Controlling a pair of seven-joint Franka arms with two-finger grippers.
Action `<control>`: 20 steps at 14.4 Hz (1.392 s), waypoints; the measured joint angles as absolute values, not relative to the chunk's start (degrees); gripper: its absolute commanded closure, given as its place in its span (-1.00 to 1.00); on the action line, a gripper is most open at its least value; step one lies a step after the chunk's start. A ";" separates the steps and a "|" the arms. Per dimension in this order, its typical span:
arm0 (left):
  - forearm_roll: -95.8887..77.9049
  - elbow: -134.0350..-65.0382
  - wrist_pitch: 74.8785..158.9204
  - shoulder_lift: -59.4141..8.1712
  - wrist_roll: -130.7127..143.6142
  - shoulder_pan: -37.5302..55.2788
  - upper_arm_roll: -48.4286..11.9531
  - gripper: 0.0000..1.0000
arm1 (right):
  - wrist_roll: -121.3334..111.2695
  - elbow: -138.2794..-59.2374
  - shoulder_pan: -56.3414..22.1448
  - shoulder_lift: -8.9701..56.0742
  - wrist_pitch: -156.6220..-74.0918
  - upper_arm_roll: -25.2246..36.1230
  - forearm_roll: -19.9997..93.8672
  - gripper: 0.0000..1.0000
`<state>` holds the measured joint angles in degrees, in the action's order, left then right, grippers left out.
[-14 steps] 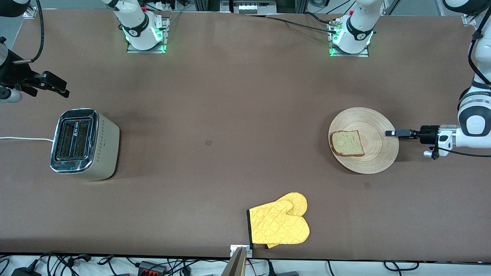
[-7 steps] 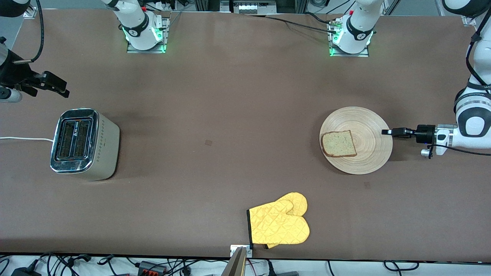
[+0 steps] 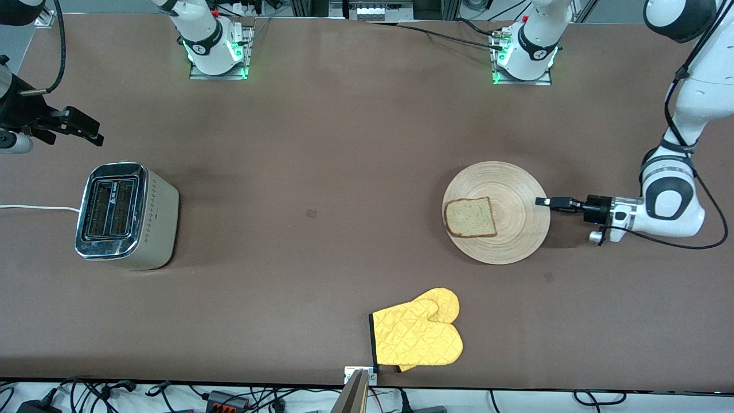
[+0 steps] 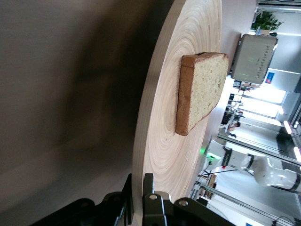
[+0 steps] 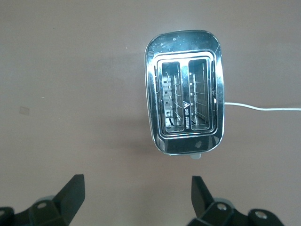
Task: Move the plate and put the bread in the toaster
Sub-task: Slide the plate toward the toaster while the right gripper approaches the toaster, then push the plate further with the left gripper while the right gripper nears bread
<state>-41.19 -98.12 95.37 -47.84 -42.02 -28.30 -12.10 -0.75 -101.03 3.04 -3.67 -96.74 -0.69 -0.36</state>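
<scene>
The round wooden plate [image 3: 507, 180] lies on the table toward the left arm's end, with the slice of bread [image 3: 470, 218] flat on it. My left gripper [image 3: 542, 202] is low at the plate's rim and shut on it, one finger above the rim and one below [image 4: 138, 181]. In the left wrist view the plate [image 4: 164, 141] and the bread [image 4: 200, 89] take up the middle of the frame. The chrome-topped toaster [image 3: 123, 215] stands at the right arm's end, both slots empty [image 5: 184, 92]. My right gripper [image 3: 86, 132] waits open in the air beside the toaster, nothing between its fingers [image 5: 138, 188].
A yellow oven mitt [image 3: 417, 335] lies near the table's front edge, nearer to the front camera than the plate. The toaster's white cord [image 3: 34, 207] runs off the table at the right arm's end. Bare brown table [image 3: 309, 172] stretches between toaster and plate.
The left gripper has shut on the plate's rim and moved the plate, with the bread on it, toward the toaster's end of the table. The right arm has not moved.
</scene>
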 measured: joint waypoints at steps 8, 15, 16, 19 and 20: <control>-52.44 -98.10 95.73 -48.76 -38.37 -13.09 -12.37 0.99 | -0.94 -101.11 3.05 -3.58 -96.75 -0.69 -0.36 -1.00; -65.33 -98.08 103.74 -49.52 -37.65 0.03 -12.41 1.00 | 0.82 -101.58 0.00 0.80 -99.47 -1.18 -0.29 -1.00; -67.04 -98.07 105.08 -49.52 -37.65 1.63 -12.42 1.00 | 2.24 -101.62 -1.13 1.58 -99.87 -1.29 -0.28 -1.00; -72.35 -98.07 109.70 -49.53 -37.65 6.77 -12.42 1.00 | 5.29 -101.67 -5.09 3.58 -100.95 -1.48 -0.23 -1.00; -73.49 -98.07 111.27 -49.55 -37.65 8.34 -12.41 1.00 | 7.39 -101.70 -6.26 4.15 -101.08 -1.51 -0.22 -1.00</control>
